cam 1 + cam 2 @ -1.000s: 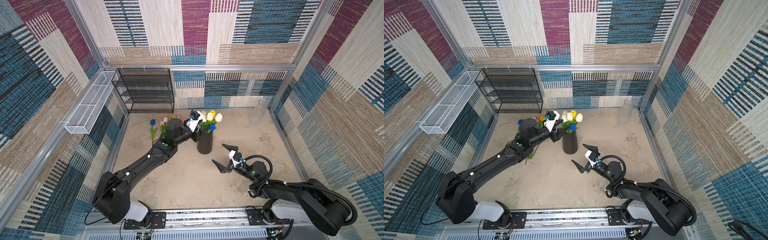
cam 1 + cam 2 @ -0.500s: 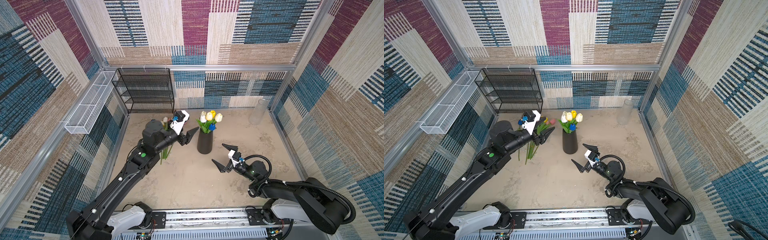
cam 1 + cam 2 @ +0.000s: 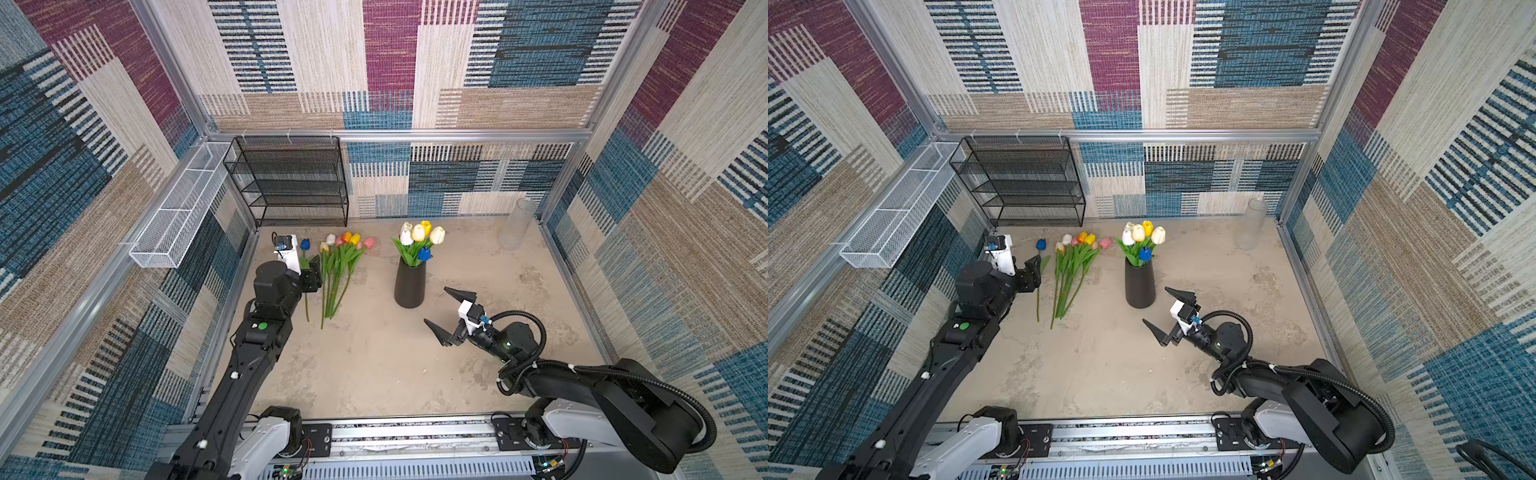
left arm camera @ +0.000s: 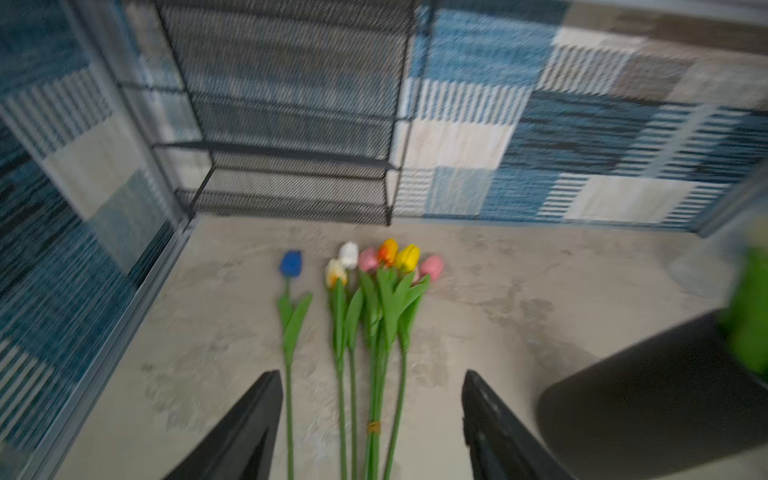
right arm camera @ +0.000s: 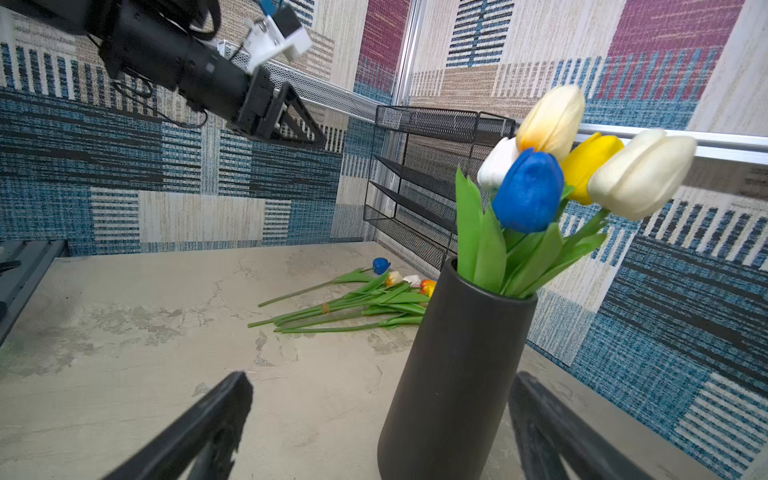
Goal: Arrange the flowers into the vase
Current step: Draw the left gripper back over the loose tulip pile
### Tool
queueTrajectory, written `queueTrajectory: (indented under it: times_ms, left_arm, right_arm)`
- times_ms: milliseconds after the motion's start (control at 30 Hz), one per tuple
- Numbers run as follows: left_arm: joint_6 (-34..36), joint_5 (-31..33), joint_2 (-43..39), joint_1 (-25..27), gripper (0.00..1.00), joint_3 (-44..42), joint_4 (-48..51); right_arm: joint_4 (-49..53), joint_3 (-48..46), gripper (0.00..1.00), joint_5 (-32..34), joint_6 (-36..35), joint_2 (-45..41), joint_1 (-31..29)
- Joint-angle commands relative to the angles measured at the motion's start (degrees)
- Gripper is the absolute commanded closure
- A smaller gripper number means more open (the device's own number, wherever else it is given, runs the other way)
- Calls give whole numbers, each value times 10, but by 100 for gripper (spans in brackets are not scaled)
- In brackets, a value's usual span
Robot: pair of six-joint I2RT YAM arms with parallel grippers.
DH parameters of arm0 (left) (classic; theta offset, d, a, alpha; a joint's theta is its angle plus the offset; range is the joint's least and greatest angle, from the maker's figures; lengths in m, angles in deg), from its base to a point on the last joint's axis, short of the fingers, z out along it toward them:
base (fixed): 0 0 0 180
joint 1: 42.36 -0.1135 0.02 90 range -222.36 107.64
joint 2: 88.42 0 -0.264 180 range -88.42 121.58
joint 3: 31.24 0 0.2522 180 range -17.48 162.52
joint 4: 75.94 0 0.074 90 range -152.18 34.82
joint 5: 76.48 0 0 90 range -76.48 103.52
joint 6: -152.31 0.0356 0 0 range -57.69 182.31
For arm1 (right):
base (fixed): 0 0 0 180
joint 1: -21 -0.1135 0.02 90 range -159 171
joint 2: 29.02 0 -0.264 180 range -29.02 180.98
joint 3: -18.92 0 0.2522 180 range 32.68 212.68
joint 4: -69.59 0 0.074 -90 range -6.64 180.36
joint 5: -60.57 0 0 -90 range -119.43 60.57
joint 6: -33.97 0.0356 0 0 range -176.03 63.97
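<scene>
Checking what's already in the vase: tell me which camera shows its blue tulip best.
The right wrist view: the blue tulip is close and sharp above the black vase. In both top views it is a small blue spot. The blurred left wrist view shows just leaves, no blue head.

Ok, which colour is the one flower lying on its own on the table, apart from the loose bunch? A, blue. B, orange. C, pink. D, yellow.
A: in both top views the blue tulip lies alone on the table, a clear gap left of the bunch.
</scene>
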Motion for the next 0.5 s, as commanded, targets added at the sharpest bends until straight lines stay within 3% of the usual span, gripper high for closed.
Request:
queueTrajectory:
  times_ms: [0, 300, 400, 467]
  left_arm:
    - [-84, 64, 88, -33, 30, 49, 128]
    - [-49, 24, 393, -53, 40, 241, 316]
    - [-36, 2, 451, -54, 41, 282, 338]
    - [-30, 24, 475, -53, 41, 295, 342]
  right_arm:
    - [-26, 3, 0, -9, 8, -1, -1]
    - [-24, 5, 0, -19, 13, 3, -1]
    - [-26, 8, 0, -25, 17, 7, -1]
    - [-25, 7, 0, -24, 16, 6, -1]
